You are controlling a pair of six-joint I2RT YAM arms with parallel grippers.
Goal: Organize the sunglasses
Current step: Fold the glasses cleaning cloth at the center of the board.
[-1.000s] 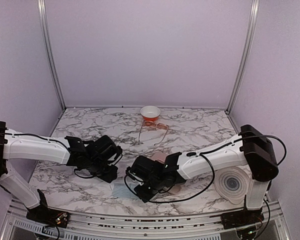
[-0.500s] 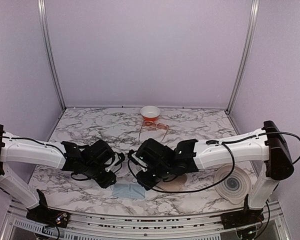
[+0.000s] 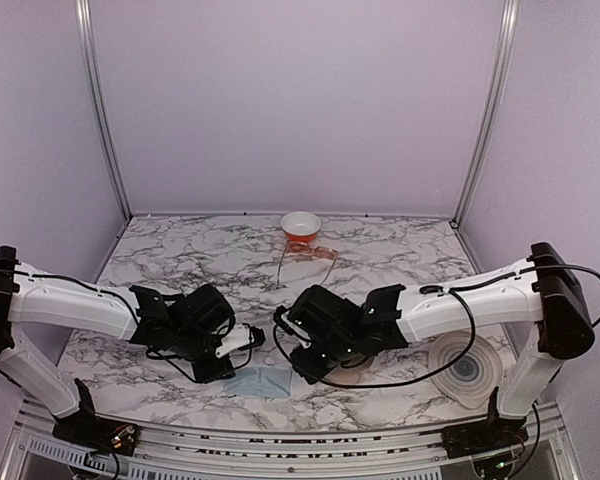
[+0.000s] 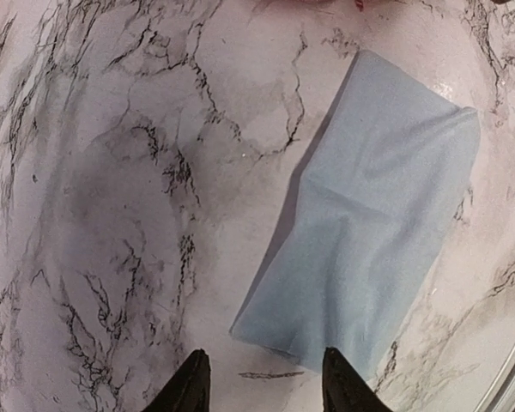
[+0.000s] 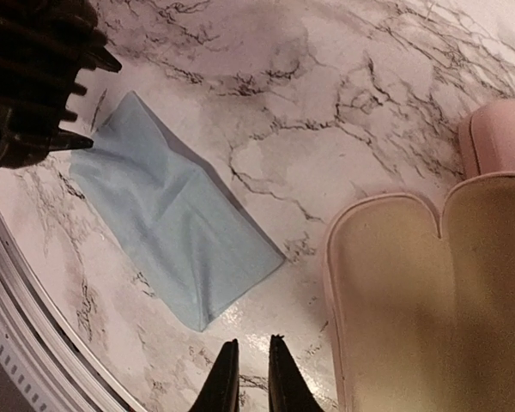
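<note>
Item: wire-framed sunglasses with orange-brown lenses (image 3: 306, 254), one pair, lying at the far middle of the marble-patterned worktop (image 3: 180, 260), just in front of a small orange bowl with a white inside (image 3: 301, 224) and well apart from both arms. A second, paler pair cannot be made out. Light blue rectangular cloth (image 4: 369, 232), flat on the near worktop between the two arms. Pink oblong case (image 5: 395, 283), open, cream lining upward, just beside the cloth on its right. Left pincer (image 4: 262, 386): fingers spread, empty, over bare worktop at the cloth's edge. Right pincer (image 5: 251, 378): fingers nearly pressed together with a narrow slit between them, holding nothing, between the cloth and the case.
</note>
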